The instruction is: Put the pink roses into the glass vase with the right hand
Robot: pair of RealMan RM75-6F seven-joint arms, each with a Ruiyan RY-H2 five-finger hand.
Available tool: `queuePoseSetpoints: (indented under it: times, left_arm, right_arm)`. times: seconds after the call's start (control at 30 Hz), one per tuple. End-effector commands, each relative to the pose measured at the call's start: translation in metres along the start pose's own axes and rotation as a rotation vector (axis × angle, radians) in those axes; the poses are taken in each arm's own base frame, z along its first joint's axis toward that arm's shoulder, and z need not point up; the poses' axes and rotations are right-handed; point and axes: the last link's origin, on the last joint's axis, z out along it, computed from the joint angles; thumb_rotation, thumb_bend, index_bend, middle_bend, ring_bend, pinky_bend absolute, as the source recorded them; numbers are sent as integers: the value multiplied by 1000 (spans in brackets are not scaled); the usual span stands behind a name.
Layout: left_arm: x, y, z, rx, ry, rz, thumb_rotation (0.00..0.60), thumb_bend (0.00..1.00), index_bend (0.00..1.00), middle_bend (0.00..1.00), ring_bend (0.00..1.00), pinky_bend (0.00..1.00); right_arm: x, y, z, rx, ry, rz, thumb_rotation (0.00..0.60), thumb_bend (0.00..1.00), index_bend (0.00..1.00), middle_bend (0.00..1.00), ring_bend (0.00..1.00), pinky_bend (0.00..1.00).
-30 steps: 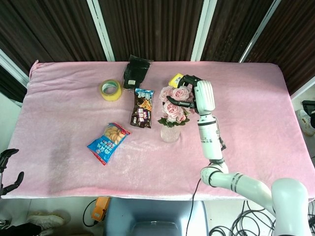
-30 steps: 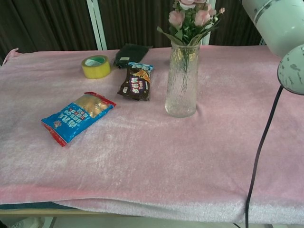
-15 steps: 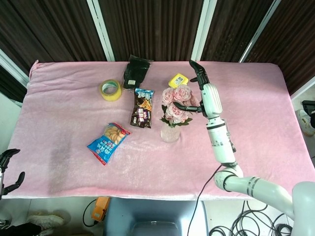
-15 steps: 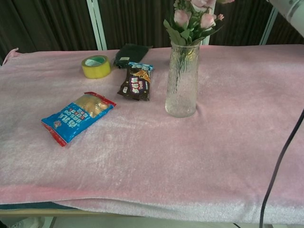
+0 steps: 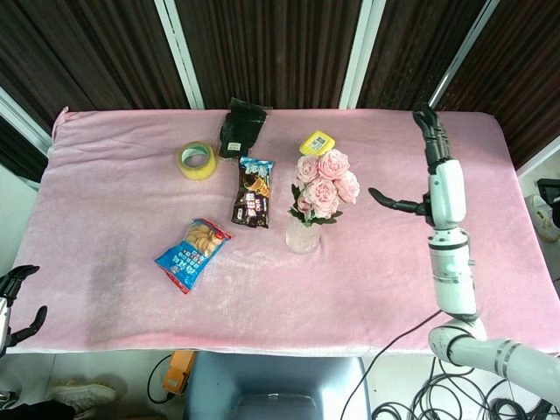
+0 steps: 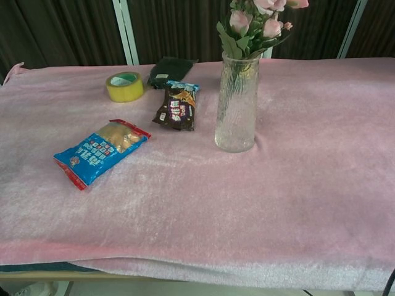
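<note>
The pink roses (image 5: 322,185) stand upright in the glass vase (image 5: 303,234) near the table's middle. In the chest view the vase (image 6: 236,105) shows their stems inside, and the blooms (image 6: 259,18) reach the top edge. My right hand (image 5: 431,166) is well to the right of the flowers, raised, with its fingers spread and nothing in it. It does not show in the chest view. My left hand (image 5: 17,297) appears only as dark fingers at the head view's lower left edge, off the table.
Left of the vase lie a dark snack bag (image 5: 252,192), a blue snack bag (image 5: 192,253) and a yellow tape roll (image 5: 197,160). A black pouch (image 5: 241,127) and a small yellow box (image 5: 315,143) sit near the far edge of the pink tablecloth (image 5: 114,210).
My right hand has let go of the roses and swung away to the right and up, fingers spread. The roses stay standing in the vase.
</note>
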Motion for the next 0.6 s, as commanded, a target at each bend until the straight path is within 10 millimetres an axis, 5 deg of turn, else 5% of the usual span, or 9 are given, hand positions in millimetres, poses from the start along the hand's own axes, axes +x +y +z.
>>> queuePoseSetpoints:
  times: [0.03, 0.13, 0.3, 0.6]
  left_arm:
    - [-1, 3, 0, -8, 0, 12, 600, 350, 217, 201, 234, 445]
    - [-4, 7, 0, -22, 0, 28, 600, 351, 217, 200, 234, 445]
    - [-8, 14, 2, -46, 1, 55, 600, 351, 217, 201, 234, 445]
    - [-12, 19, 2, -64, -7, 79, 600, 351, 218, 202, 234, 445]
  right_arm:
    - [48, 32, -96, -185, -171, -395, 600, 67, 0, 0, 0, 191]
    - [53, 31, -146, -262, -256, -537, 600, 55, 0, 0, 0, 179]
    - [48, 32, -191, -399, -391, -469, 600, 47, 0, 0, 0, 139]
    - [51, 29, -205, -444, -558, -430, 600, 45, 0, 0, 0, 135]
